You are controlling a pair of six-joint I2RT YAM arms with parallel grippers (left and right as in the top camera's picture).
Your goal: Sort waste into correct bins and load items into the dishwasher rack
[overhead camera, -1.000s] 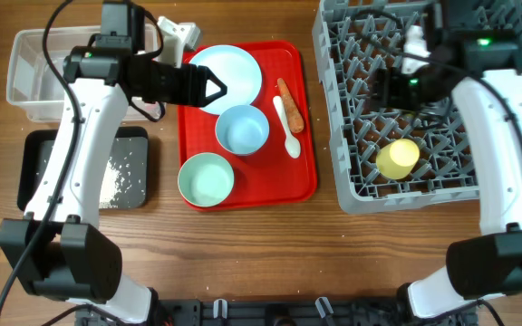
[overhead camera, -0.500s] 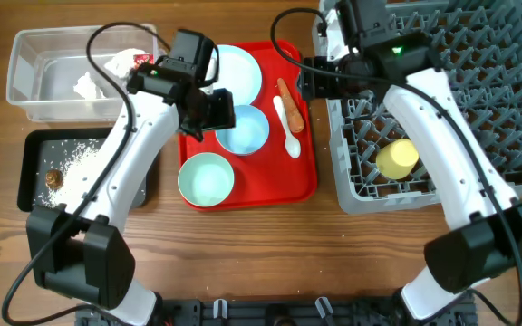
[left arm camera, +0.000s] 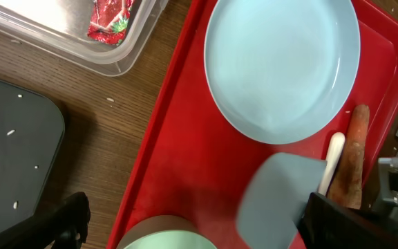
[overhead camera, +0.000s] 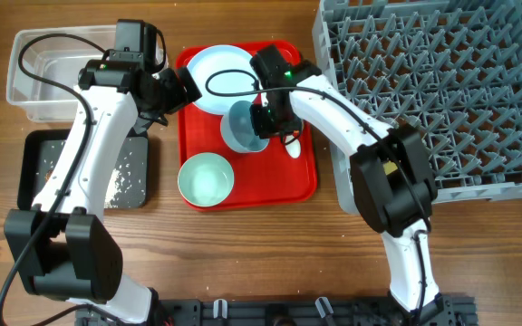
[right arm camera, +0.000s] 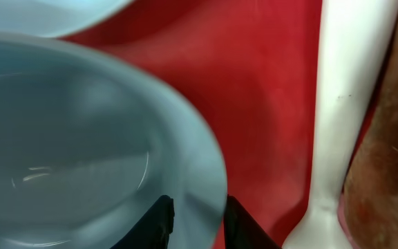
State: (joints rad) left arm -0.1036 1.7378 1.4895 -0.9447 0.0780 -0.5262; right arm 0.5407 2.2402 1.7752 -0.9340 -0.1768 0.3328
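Left of the red tray [overhead camera: 286,179], past a thin strip of worktop [overhead camera: 243,254], sit one clear tub [overhead camera: 25,86] holding a wrapper [left arm camera: 109,17] and one black tray [overhead camera: 39,181]. The left hand [overhead camera: 185,89] hangs wide open over the red tray's left rim. On the red tray lie one plate [overhead camera: 211,63], one mint bowl [overhead camera: 206,178], one spoon [right arm camera: 344,104] and one carrot [left arm camera: 351,159]. The right hand [right arm camera: 197,209], its arm arched over the red tray's right edge, pinches the rim of one blue bowl [overhead camera: 241,131] at the middle of the red tray. One rack [overhead camera: 442,91] stands just right.

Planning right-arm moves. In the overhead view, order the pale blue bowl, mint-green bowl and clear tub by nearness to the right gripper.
1. pale blue bowl, rim in the right gripper.
2. mint-green bowl, left front of the red tray.
3. clear tub, far left.
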